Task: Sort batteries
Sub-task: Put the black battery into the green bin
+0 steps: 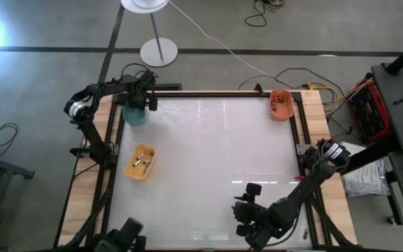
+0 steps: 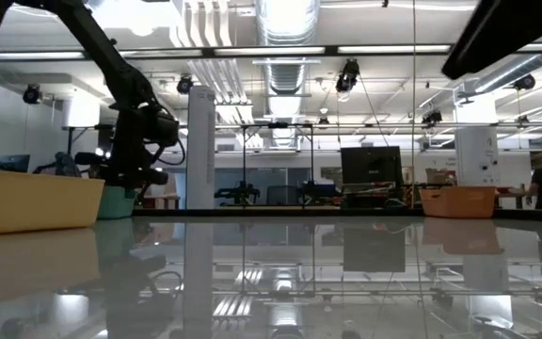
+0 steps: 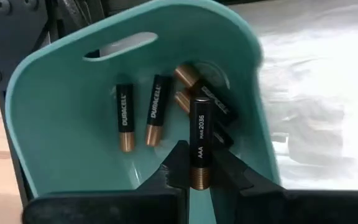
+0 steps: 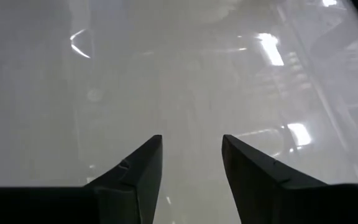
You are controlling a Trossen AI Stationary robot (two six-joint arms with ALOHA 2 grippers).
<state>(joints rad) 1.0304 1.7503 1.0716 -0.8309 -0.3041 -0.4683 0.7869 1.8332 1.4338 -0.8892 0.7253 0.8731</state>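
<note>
You see the glossy white table [image 1: 208, 161] bare in a workshop room, with the yellow bin [image 1: 140, 162] and orange bin [image 1: 281, 105] loaded, so sorting looks nearly done. Under your left gripper [image 3: 197, 177], clamped on an AAA battery [image 3: 200, 142], the teal bin [image 3: 61, 124] holds the other batteries [image 3: 155, 110]. Your right gripper [image 4: 191, 163] hangs parted and empty.

The left gripper [image 3: 199, 171] is held at the table's far left corner, fingers clamped; the right gripper [image 4: 191, 165] is parted, near the front edge.
</note>
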